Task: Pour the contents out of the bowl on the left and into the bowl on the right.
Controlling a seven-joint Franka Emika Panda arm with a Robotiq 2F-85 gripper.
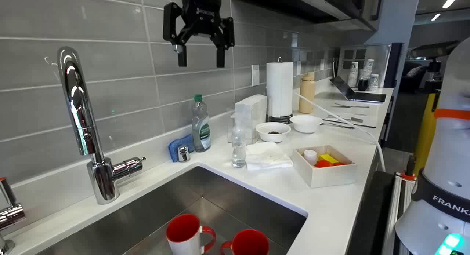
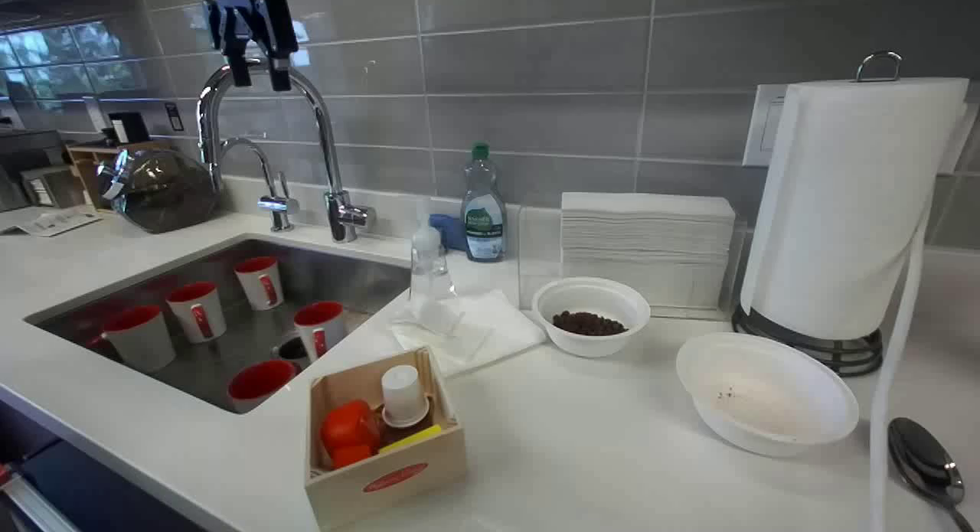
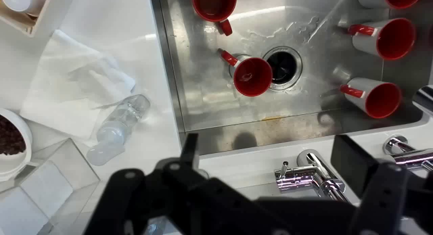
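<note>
Running along grey tile (image 2: 528, 65): smooth white counter (image 2: 559, 448)

Steel sink (image 1: 249, 207) inset, straight-edged. Gripper (image 1: 201, 58) high up, jaws apart, holding nothing. Stacked napkins (image 2: 647, 241) by the tile; wooden box (image 1: 333, 175) near the front edge. Left bowl (image 2: 589, 347) (left in both exterior views) on counter, just in front of napkins: white, round, rimmed. Right bowl (image 2: 788, 394) alike, just apart; open room between it and box. Left bowl's contents (image 2: 588, 323): small heap, dark, granular. Specks (image 2: 728, 393) in right bowl: few, dark.
</note>
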